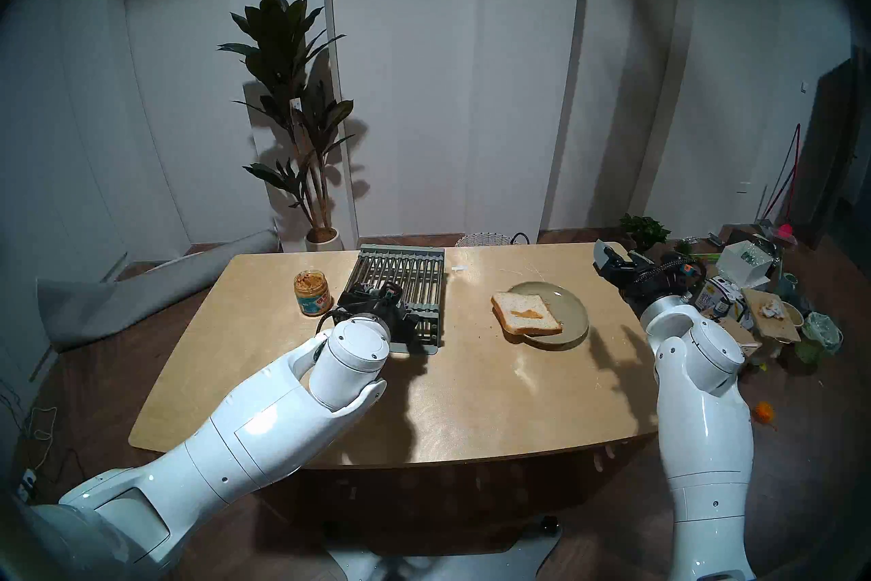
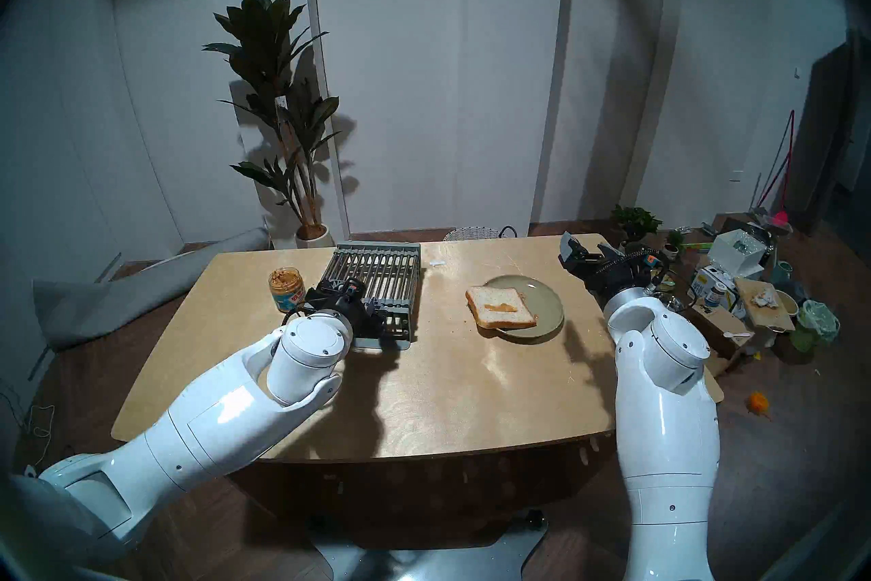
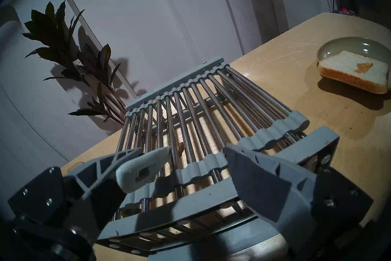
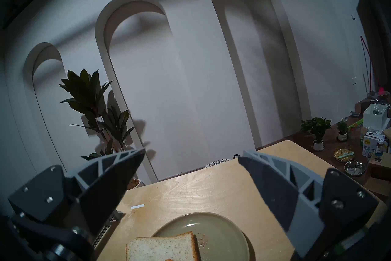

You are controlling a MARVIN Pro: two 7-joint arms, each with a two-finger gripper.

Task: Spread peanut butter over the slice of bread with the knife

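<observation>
The knife (image 3: 143, 166) lies on the grey slatted rack (image 3: 201, 110), its pale handle right by my left finger and a brown blob on its blade among the bars. My left gripper (image 3: 183, 150) is open over the rack's near end (image 1: 400, 278), not clamped on the handle. The open jar of peanut butter (image 1: 312, 292) stands left of the rack. A slice of bread (image 1: 525, 313) with a small peanut butter smear rests on the green plate (image 1: 570, 302), overhanging its left rim. My right gripper (image 1: 620, 257) hangs open and empty beyond the plate's right side (image 4: 220, 233).
A small white label (image 1: 458, 268) lies on the table between rack and plate. A potted plant (image 1: 292, 104) and a wire basket (image 1: 480, 239) stand behind the table. Boxes, bowls and bags (image 1: 754, 302) clutter the floor to the right.
</observation>
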